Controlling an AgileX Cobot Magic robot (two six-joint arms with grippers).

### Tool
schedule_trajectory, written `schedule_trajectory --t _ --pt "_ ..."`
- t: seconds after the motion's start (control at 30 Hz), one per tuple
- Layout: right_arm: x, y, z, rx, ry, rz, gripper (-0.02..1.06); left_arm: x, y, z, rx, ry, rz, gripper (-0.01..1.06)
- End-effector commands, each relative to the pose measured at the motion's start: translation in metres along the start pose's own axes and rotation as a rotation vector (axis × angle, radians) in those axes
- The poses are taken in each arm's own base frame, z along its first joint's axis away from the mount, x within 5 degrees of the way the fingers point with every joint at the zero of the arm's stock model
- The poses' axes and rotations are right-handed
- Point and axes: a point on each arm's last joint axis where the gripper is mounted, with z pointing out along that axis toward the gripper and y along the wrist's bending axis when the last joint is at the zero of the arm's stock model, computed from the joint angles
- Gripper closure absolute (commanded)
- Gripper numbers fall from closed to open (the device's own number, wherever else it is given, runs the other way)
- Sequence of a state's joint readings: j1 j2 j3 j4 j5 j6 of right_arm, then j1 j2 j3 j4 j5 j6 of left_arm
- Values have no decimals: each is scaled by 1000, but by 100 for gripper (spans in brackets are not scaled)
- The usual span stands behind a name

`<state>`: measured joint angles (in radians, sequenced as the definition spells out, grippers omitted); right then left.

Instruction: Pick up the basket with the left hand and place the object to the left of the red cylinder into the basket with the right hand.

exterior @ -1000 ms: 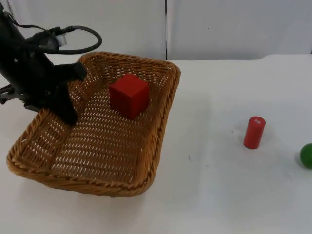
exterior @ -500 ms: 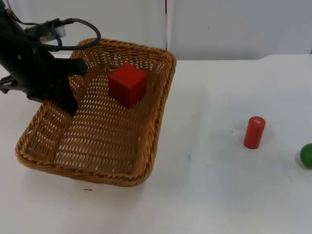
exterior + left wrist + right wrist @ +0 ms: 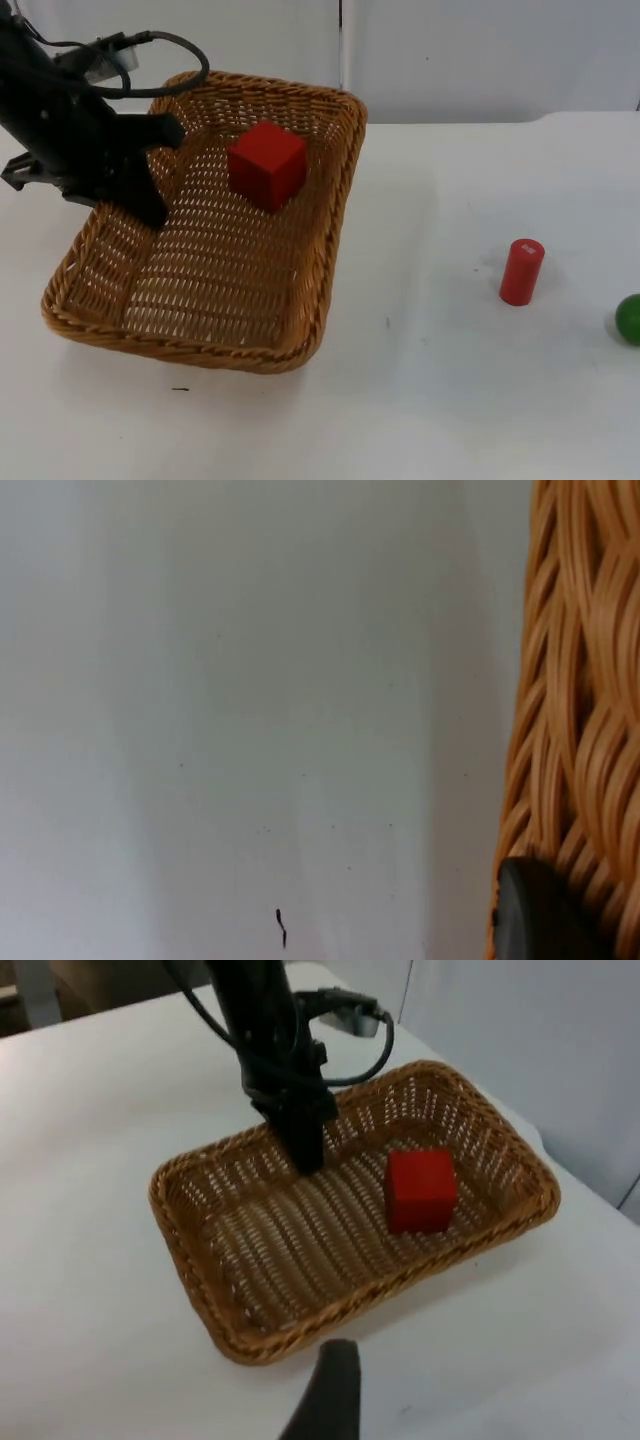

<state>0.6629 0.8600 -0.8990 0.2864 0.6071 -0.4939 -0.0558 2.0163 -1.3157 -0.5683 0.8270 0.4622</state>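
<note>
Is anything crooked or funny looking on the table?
The basket sits askew, its long sides running at a slant to the table edge, with the left gripper clamped on its wall. The red cube inside also sits turned, up at the far end. The red cylinder stands upright. Nothing looks spilled or broken.

A woven wicker basket [image 3: 585,680] wall rises in close-up, its orange-brown strands running in thick plaited bands. A black fingertip [image 3: 535,915] presses against the weave at the basket's rim. Beside the basket stretches the white table [image 3: 250,680], lightly speckled with tiny dark flecks, and a small dark squiggle-shaped mark [image 3: 282,927] lies on its surface, apart from the basket.
</note>
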Motion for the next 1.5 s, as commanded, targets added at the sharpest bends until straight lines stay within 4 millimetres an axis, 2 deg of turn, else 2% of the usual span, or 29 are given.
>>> schedule_trajectory --t 0.0,0.13,0.3,0.4,0.47,0.57,0.73,0.9,1.37,1.43,1.47 --pt "-11 -3 -3 10 -32 8 30 -3 -5 -5 28 -23 -16 105" --pt "-38 -11 8 -9 -12 5 33 -3 -5 -5 27 -25 -8 105" --pt "-45 -14 18 -11 -1 7 33 -4 -4 -5 22 -37 10 105" --pt "-44 -15 26 -17 19 10 33 -5 2 4 30 -10 0 105" --pt "-44 -15 26 -17 21 6 33 -5 4 9 42 5 -12 105" --pt "-44 -15 26 -16 17 6 33 -8 17 23 58 32 -47 105" --pt "-43 -15 26 -19 23 6 33 -13 34 33 69 48 -78 105" --pt "-43 -15 26 -18 22 -3 33 -11 43 48 71 79 -84 105" --pt "-44 -15 26 -17 20 -14 33 -11 46 49 69 81 -76 105" --pt "-43 -15 26 -18 22 -14 33 -11 46 49 69 81 -74 95" --pt "-43 -15 26 -18 22 -14 33 -11 46 49 69 81 -74 86"
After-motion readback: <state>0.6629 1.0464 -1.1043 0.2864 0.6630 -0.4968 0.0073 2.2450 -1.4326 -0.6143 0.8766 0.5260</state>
